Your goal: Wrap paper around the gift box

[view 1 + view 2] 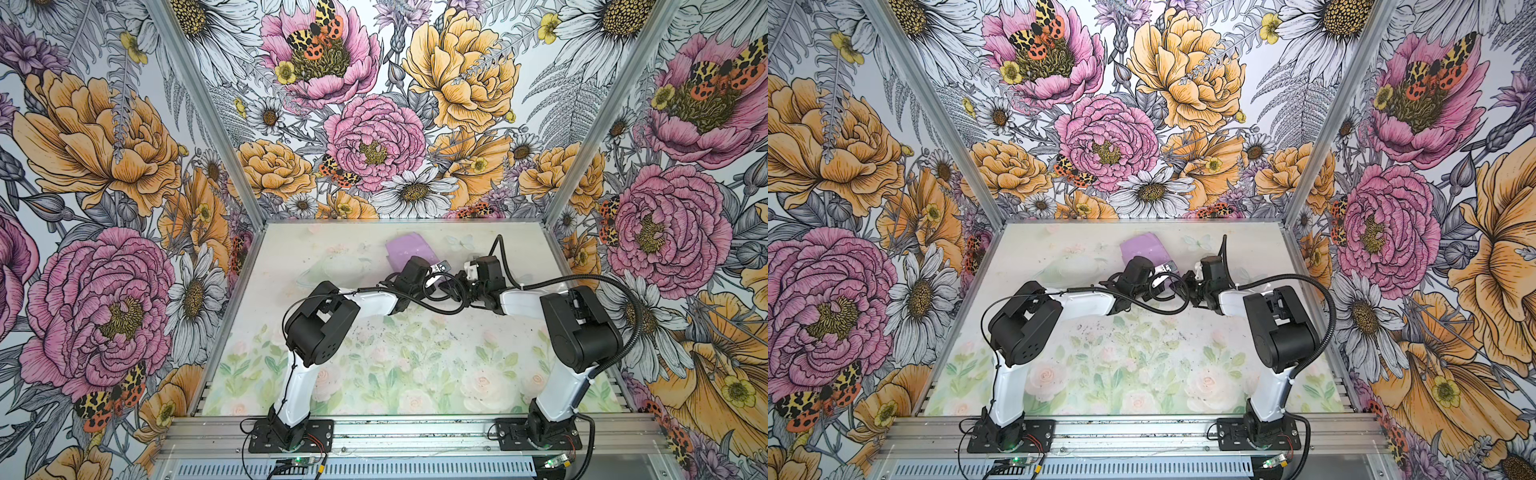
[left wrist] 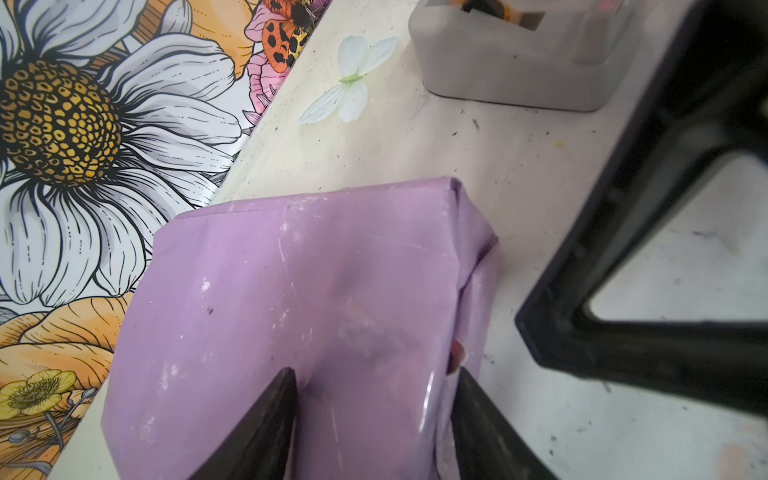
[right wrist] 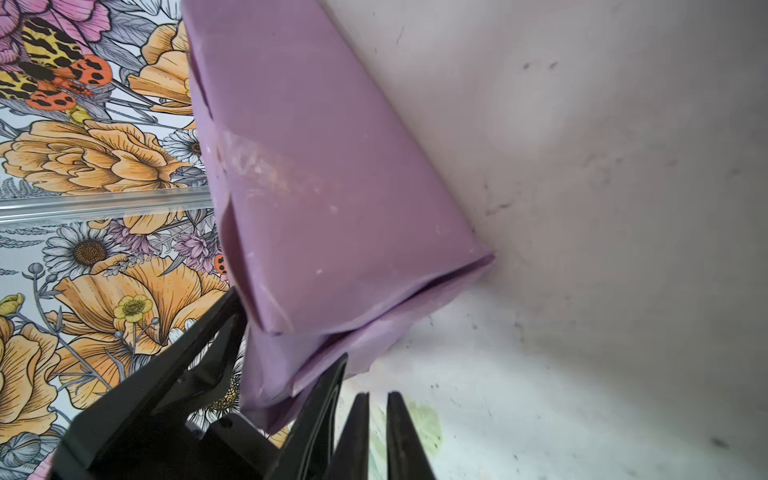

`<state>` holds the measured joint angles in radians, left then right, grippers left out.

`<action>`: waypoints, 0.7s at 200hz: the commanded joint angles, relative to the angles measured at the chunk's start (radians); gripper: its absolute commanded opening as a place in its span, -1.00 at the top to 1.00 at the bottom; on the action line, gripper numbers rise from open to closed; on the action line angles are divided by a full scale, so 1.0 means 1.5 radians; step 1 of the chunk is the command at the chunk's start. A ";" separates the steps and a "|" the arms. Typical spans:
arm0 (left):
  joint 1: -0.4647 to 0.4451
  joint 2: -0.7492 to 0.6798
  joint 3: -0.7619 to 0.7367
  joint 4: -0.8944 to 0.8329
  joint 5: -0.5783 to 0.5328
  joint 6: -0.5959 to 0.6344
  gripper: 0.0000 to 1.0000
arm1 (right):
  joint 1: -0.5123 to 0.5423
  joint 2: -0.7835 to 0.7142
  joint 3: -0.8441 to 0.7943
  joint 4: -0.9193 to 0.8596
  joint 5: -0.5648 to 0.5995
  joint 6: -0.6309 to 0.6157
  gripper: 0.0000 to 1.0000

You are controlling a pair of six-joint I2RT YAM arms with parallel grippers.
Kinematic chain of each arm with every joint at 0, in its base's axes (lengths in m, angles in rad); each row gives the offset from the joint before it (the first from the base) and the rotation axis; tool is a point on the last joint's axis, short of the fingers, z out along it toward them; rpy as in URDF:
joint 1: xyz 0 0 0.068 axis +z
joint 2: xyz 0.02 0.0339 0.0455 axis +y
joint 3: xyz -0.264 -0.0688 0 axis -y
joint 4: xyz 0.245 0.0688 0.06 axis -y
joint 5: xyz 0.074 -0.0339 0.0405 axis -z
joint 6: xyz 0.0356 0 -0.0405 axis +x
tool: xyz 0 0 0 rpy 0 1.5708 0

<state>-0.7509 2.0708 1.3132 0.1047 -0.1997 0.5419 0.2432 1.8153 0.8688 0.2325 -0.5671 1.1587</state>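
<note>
The gift box is fully covered by the paper [image 2: 311,282], which reads as a creased lilac parcel at the back middle of the table in both top views [image 1: 407,248] [image 1: 1142,248]. My left gripper [image 2: 374,374] is shut on the parcel's near end, one finger on each side. The right wrist view shows the paper [image 3: 332,187] tilted up off the table in the left gripper [image 3: 289,332], with folded flaps at its end. A clear tape strip [image 3: 257,162] crosses one edge. My right gripper [image 3: 378,395] is shut on nothing, just beside the parcel's held end.
A grey tape dispenser [image 2: 511,58] stands on the table beyond the parcel, near the right arm's black link [image 2: 665,232]. The floral back wall [image 1: 374,145] rises right behind the parcel. Both wrists meet closely at mid-table [image 1: 453,282].
</note>
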 commanded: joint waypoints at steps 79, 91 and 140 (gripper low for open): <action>0.015 0.048 -0.039 -0.106 -0.017 -0.110 -0.16 | 0.012 0.062 0.060 0.057 0.031 -0.002 0.82; 0.014 0.048 -0.037 -0.104 -0.012 -0.108 -0.16 | 0.015 0.072 0.066 0.066 0.034 0.004 0.83; 0.013 0.027 -0.039 -0.092 0.033 -0.107 -0.17 | 0.021 0.094 0.087 0.081 0.046 0.014 0.90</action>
<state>-0.7517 2.0762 1.3128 0.1249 -0.2092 0.4202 0.2676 1.9388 0.9661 0.3107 -0.5262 1.1721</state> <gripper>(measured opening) 0.581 0.055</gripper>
